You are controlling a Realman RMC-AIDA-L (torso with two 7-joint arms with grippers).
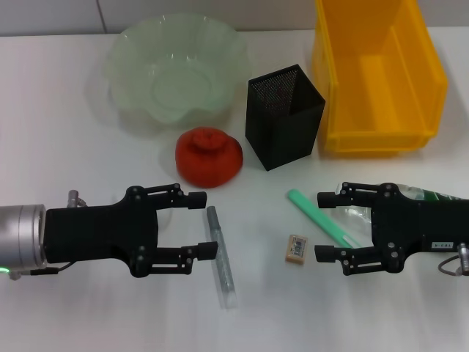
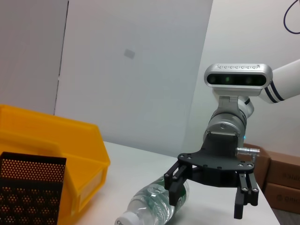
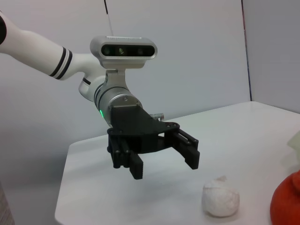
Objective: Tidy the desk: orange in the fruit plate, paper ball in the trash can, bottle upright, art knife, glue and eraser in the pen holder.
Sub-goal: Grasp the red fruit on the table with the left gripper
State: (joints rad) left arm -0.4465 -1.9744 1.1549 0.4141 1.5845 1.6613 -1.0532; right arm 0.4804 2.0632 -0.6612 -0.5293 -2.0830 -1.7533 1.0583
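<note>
The orange (image 1: 209,155) sits before the fruit plate (image 1: 176,70). The pen holder (image 1: 284,116) stands beside the trash can (image 1: 381,73). My left gripper (image 1: 207,224) is open and empty, low over the table, next to a slim grey stick (image 1: 220,257). The paper ball (image 3: 220,199) lies by it in the right wrist view and is hidden in the head view. My right gripper (image 1: 321,226) is open and empty. A green stick (image 1: 322,218) and the eraser (image 1: 297,247) lie by its fingertips. The bottle (image 1: 432,196) lies on its side under that arm.
The left wrist view shows my right gripper (image 2: 206,205) over the lying bottle (image 2: 157,204), with the trash can (image 2: 47,150) and pen holder (image 2: 28,187) at the left. The right wrist view shows my left gripper (image 3: 164,167) and the orange (image 3: 288,201). I cannot tell which stick is knife or glue.
</note>
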